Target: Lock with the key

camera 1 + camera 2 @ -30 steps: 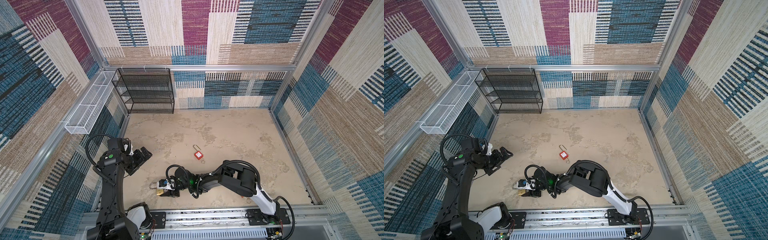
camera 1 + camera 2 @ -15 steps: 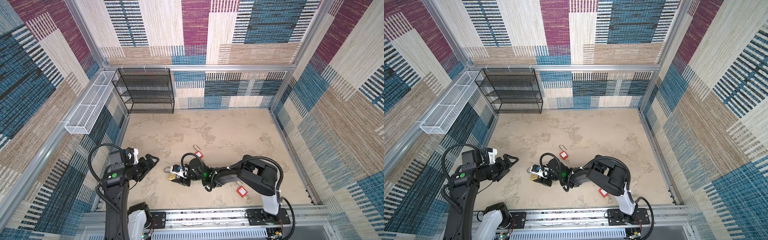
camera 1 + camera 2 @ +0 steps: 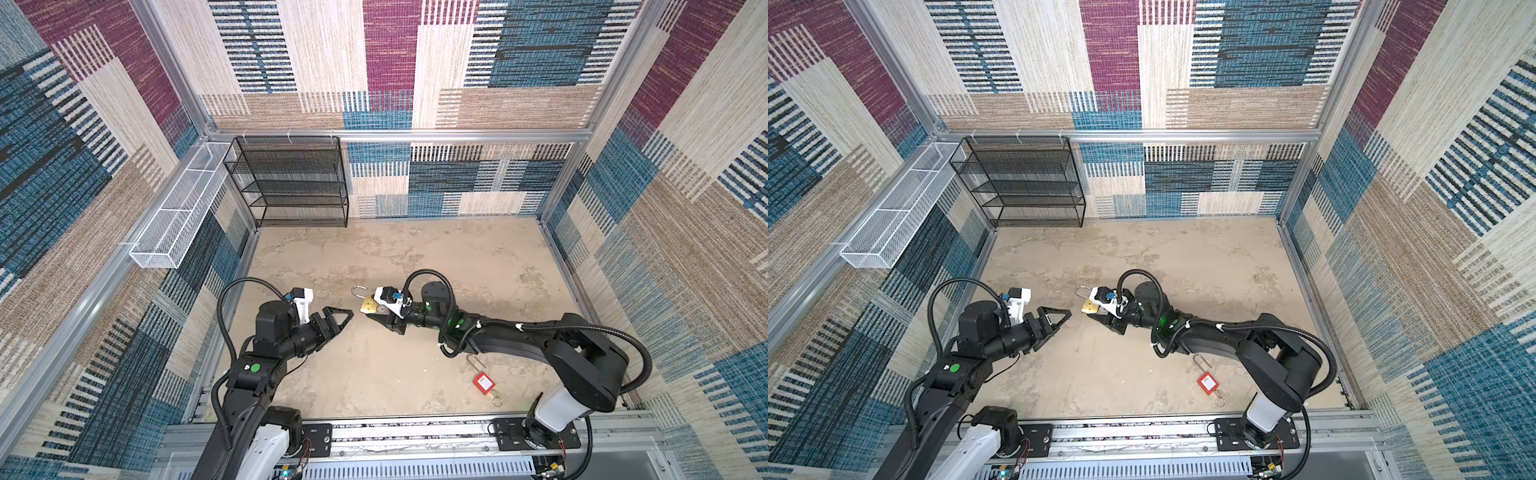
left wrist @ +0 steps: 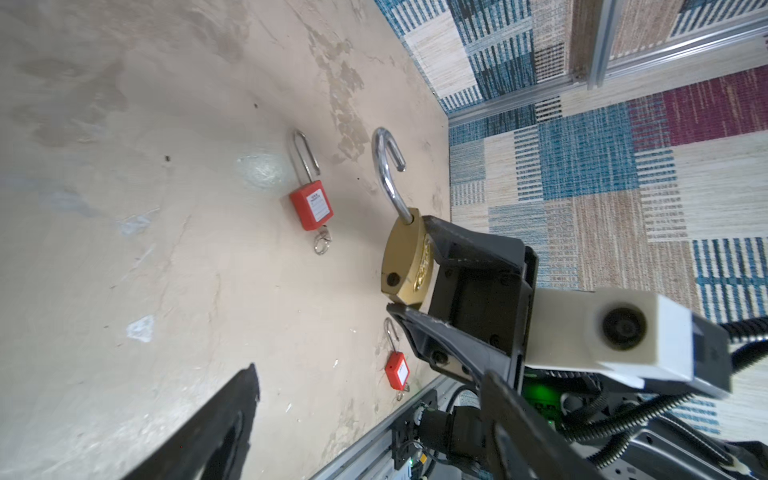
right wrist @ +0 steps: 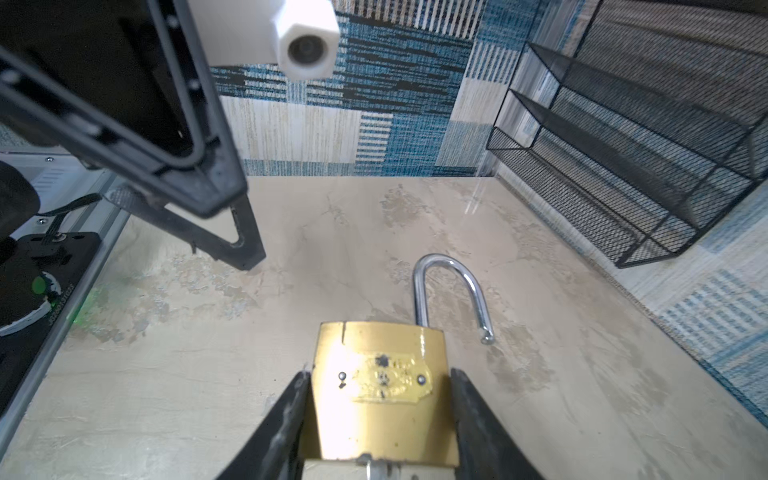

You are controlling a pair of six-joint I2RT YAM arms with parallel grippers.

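So here's where I'm at: my right hand (image 5: 378, 376) is pinching the brass padlock (image 4: 405, 257) by its two narrow sides, holding it up off the tabletop (image 3: 374, 374) with the shackle (image 5: 449, 270) pointing away from my wrist. I think that grip makes sense, since it leaves the shackle and the top of the body free for the other arm to get at. The shackle is popped open and looks swung off to the side, so its free end isn't lined up over its hole.

My left hand (image 3: 345, 319) is spread and empty. It hangs just short of the padlock, fingers aimed right at it, but not touching. My guess is it's there to work the shackle or the key while the right one keeps the body steady.

Can't really make out the key. There's a silvery bit (image 5: 376, 467) poking out of the padlock's base between my right fingers that might be it, but it's cut off at the edge of the wrist view.

Other stuff: two small red locks (image 4: 311, 205) (image 4: 396, 370) lie flat on the tabletop, well apart from my hands; in a top view I only see one (image 3: 484, 381), beside the right arm. The black rack (image 3: 291, 183) and white basket (image 3: 174, 220) sit back along the walls. Nothing's between the two hands.
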